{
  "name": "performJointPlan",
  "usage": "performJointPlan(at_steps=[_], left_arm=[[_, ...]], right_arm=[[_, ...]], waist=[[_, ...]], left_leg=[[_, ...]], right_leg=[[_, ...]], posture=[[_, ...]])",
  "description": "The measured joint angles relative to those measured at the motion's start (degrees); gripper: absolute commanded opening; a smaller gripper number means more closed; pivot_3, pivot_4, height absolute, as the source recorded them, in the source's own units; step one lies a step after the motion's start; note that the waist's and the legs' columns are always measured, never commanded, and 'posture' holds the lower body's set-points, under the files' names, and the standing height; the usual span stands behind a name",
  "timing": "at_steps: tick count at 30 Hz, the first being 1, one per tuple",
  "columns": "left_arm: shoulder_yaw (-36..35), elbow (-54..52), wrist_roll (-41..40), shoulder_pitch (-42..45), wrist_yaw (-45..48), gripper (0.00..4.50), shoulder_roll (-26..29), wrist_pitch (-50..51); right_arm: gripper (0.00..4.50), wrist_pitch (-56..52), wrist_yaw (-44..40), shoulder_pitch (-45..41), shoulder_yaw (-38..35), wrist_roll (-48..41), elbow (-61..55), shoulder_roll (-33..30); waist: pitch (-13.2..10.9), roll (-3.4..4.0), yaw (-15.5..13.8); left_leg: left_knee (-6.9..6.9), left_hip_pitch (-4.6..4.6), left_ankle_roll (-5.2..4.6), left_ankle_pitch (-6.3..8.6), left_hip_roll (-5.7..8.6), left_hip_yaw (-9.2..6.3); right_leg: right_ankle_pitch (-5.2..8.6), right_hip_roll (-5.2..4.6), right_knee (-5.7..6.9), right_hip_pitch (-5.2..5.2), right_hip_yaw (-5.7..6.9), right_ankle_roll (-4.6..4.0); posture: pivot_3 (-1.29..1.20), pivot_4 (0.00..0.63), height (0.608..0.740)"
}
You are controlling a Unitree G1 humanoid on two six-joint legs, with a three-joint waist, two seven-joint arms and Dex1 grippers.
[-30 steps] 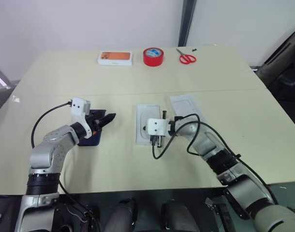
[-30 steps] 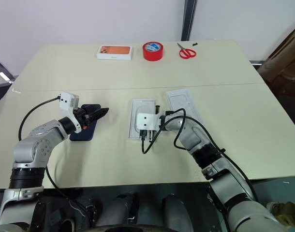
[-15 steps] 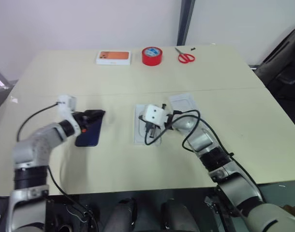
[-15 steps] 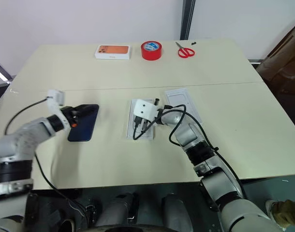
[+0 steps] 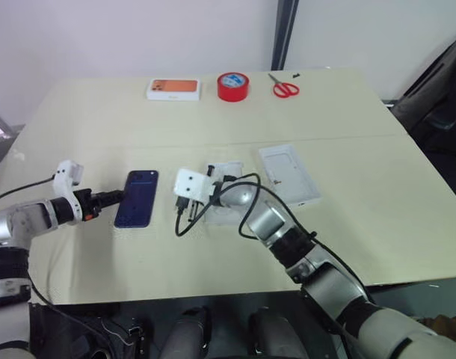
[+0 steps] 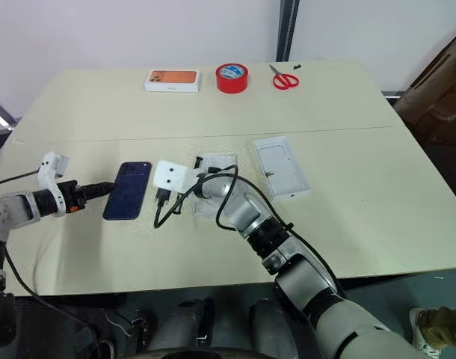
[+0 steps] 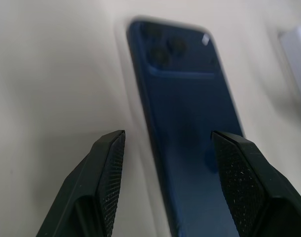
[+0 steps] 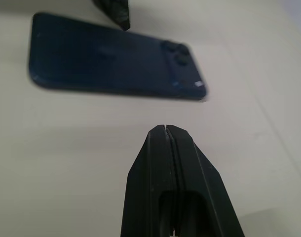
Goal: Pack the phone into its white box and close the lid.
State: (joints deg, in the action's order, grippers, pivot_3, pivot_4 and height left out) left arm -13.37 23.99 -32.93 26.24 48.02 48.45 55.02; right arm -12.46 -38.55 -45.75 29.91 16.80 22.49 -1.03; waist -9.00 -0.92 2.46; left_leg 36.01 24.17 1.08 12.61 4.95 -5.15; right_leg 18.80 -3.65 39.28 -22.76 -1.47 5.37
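The dark blue phone (image 5: 137, 197) lies flat on the table, back up, with its camera cluster at the far end. My left gripper (image 5: 114, 197) stands open just left of the phone's long edge; in the left wrist view the phone (image 7: 185, 113) runs ahead between the fingers (image 7: 107, 168). My right gripper (image 5: 180, 205) is shut, just right of the phone and pointing at it (image 8: 111, 74). The white box (image 5: 226, 196) sits behind my right arm, partly hidden. The lid (image 5: 289, 173) lies inside up to its right.
At the table's far edge stand a white box with an orange phone picture (image 5: 173, 89), a red tape roll (image 5: 233, 86) and red scissors (image 5: 285, 89). Black cables loop off both wrists. A seam crosses the table behind the phone.
Both arms swung left. The left gripper drew back off the phone, which now lies flat and uncovered. The right gripper left the white box and came up beside the phone.
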Motion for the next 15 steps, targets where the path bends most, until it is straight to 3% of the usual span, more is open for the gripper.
performJointPlan(at_steps=[5, 15], left_arm=[[1.15, -1.10, 0.24, -0.16, 1.47, 2.93, 0.37, 2.38], [1.35, -1.63, 0.04, 1.38, 3.84, 2.93, -5.06, 3.62]], right_arm=[[0.02, 0.14, -0.20, 0.02, 0.82, 0.95, 0.41, -0.14], [0.02, -0.05, -1.88, 0.02, 1.27, 1.01, 0.43, -0.71]], waist=[[0.01, 0.03, 0.05], [0.07, 0.11, -1.77]], left_leg=[[-0.02, 0.00, 0.00, 0.00, 0.00, 0.00], [0.09, -0.09, -0.03, 0.02, 0.12, -0.01]], right_leg=[[0.00, 0.00, 0.02, -0.01, -0.01, 0.00], [0.00, -0.11, 0.01, 0.14, 0.01, 0.00]], posture=[[0.00, 0.150, 0.734], [0.00, 0.150, 0.734]])
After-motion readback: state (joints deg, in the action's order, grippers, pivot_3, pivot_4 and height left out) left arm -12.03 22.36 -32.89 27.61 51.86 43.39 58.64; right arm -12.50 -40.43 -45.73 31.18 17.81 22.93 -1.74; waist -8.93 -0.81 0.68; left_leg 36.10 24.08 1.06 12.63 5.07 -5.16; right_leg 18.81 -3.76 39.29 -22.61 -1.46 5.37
